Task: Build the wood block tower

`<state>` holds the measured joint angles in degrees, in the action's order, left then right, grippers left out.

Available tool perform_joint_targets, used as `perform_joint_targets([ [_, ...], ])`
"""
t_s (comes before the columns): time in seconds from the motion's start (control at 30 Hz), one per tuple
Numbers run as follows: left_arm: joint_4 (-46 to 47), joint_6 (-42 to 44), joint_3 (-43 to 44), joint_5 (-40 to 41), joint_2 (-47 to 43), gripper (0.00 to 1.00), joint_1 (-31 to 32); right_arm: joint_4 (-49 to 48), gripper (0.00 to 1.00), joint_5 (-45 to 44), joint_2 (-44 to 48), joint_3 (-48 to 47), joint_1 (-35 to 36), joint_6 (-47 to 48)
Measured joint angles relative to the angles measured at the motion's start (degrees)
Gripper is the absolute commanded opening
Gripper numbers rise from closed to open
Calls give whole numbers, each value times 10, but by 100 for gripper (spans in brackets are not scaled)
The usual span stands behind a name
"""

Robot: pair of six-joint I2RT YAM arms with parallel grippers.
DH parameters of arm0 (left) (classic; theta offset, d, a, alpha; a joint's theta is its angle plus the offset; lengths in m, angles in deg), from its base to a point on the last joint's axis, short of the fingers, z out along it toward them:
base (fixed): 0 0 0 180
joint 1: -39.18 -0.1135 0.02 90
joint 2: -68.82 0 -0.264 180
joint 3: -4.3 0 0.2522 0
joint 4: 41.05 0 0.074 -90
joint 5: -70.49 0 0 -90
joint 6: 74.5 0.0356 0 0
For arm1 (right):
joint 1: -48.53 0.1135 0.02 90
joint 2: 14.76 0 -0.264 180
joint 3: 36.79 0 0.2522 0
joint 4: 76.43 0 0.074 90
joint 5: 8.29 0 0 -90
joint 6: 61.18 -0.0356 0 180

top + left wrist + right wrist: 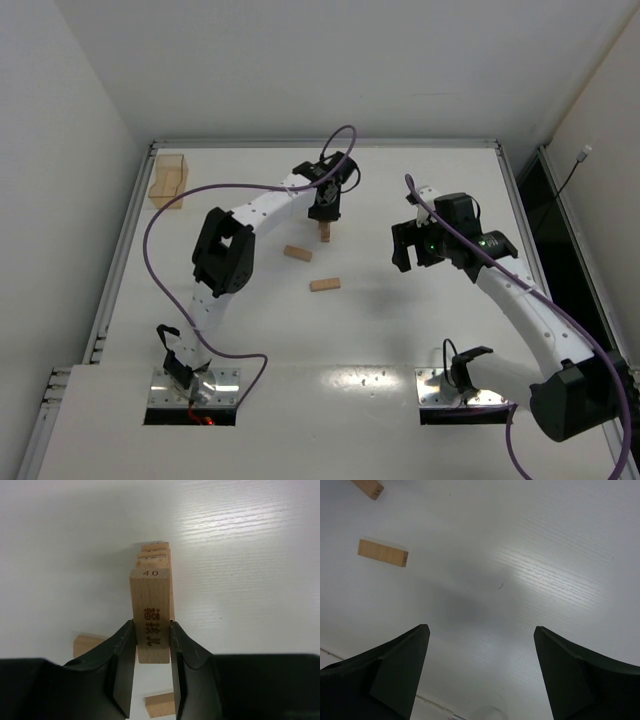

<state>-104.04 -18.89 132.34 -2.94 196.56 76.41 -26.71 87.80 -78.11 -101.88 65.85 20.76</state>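
The left fingers (pixel 120 655) are pinching one wood block (pixel 151 610) across its narrow sides, closed down tight on it near one end. They are holding it right over the tower (pixel 325 233), which is standing well in from the far edge of the worktop (pixel 430 330), about midway along that edge. Whether the block is already resting on the stack cannot be told. Two loose blocks (pixel 297 253) (pixel 324 285) are lying flat nearer the worktop's middle, apart from each other. The right fingers (pixel 400 670) are hanging wide apart, holding nothing, over bare worktop toward the right edge.

These bars are looking light, stiff and smooth-faced, so a modest squeeze on two opposite long faces should be enough. The narrow column is probably tipping easily under any sideways nudge, which is calling for a straight, gentle release.
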Motion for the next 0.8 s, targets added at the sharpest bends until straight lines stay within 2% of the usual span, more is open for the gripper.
perform_joint_targets([
  [0.07,0,0,0,-6,0,11,-1,0,83,0,0,0,0,0],
  [0.23,3,0,0,-20,8,29,-2,0,83,2,0,0,0,0],
  [0.3,3,1,-1,-25,10,41,-2,0,82,2,0,0,0,0],
  [0.37,4,0,-1,-27,10,42,-2,0,82,2,0,0,0,-1],
  [0.47,5,0,-1,-27,10,51,-2,0,82,2,0,0,0,-1],
  [0.8,8,-1,-1,-26,17,52,-2,0,82,4,0,4,0,-7],
])
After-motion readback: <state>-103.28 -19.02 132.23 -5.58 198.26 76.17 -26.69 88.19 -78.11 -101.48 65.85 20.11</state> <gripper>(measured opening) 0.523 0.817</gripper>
